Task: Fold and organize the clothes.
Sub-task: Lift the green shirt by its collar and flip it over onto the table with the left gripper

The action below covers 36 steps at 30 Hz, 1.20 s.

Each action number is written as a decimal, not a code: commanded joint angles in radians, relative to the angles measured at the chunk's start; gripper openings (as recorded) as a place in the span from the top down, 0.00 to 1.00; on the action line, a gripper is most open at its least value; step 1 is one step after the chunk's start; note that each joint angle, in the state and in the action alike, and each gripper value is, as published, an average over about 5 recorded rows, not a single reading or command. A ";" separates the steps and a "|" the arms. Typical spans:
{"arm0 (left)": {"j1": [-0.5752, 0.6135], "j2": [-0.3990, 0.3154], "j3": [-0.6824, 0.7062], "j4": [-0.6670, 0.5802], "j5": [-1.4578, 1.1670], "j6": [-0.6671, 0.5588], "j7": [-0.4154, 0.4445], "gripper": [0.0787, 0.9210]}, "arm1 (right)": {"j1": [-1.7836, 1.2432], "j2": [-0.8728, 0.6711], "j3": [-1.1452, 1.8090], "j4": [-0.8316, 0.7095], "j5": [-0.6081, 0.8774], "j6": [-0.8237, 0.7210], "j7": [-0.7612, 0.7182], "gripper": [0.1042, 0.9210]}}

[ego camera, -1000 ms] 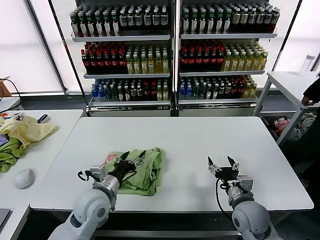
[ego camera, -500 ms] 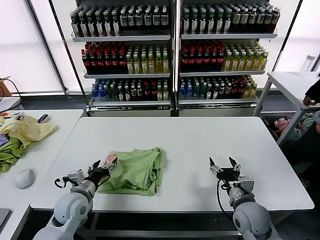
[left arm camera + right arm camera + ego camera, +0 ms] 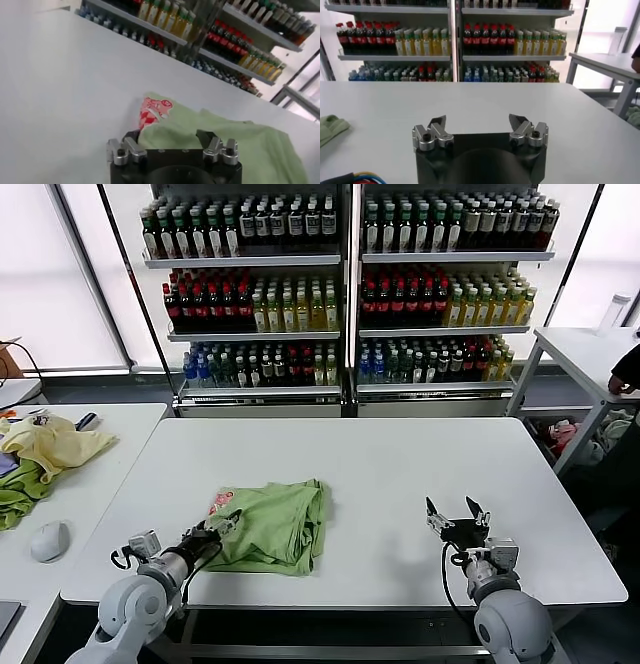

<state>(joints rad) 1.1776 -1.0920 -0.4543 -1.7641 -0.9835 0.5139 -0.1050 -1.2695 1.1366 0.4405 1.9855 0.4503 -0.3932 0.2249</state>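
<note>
The light green shirt [image 3: 272, 524] lies folded on the white table [image 3: 400, 474], left of the middle near the front edge, with its pink and red print [image 3: 221, 503] at the left end. My left gripper [image 3: 216, 529] is open and low at the shirt's front left edge. In the left wrist view the shirt [image 3: 240, 145] and its print [image 3: 152, 107] lie just beyond that gripper [image 3: 170, 137], with fabric showing between the spread fingers. My right gripper [image 3: 457, 515] is open and empty over bare table at the front right. It also shows in the right wrist view [image 3: 479, 122].
Shelves of bottles [image 3: 340, 284] stand behind the table. A side table on the left holds a pale yellow cloth [image 3: 55, 444], a darker green cloth [image 3: 20, 489] and a white mouse [image 3: 48, 541]. Another table [image 3: 585, 349] and a person's arm [image 3: 625, 369] are at the right.
My left gripper has drawn back off the top of the shirt to its front left edge, and the shirt now lies flat. The right gripper has barely moved.
</note>
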 commanded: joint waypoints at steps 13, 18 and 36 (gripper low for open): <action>0.007 -0.104 -0.155 0.054 -0.412 0.013 0.045 0.71 | -0.025 0.001 0.007 0.030 0.002 0.000 0.004 0.12; 0.010 -0.124 -0.190 0.045 -0.474 0.005 0.037 0.88 | -0.034 0.000 0.009 0.041 0.002 -0.002 0.005 0.12; -0.001 0.238 -0.500 -0.073 -0.269 0.069 0.008 0.97 | -0.035 -0.005 0.019 0.055 0.030 0.005 0.006 0.12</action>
<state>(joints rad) 1.1829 -1.1117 -0.7596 -1.7798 -1.3842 0.5450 -0.0937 -1.3027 1.1326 0.4556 2.0359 0.4722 -0.3930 0.2321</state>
